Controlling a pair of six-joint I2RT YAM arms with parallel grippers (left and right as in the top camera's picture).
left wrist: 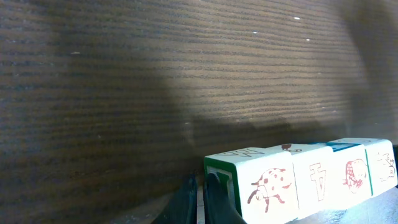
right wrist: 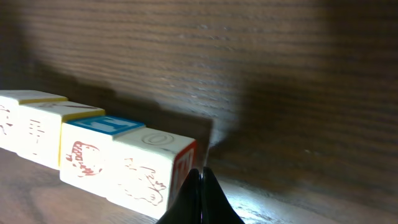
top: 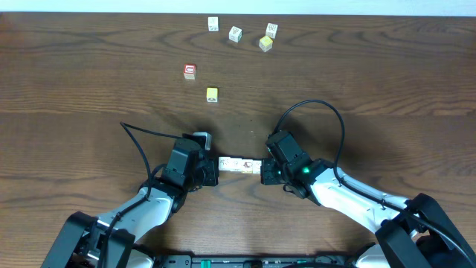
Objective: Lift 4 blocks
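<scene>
We find the four blocks (top: 239,164) set end to end in one row on the worktop (top: 89,74). The left hand (top: 211,172), fingers together, butts against the row's left end. The right hand (top: 265,172), fingers together, butts against its right end.
</scene>
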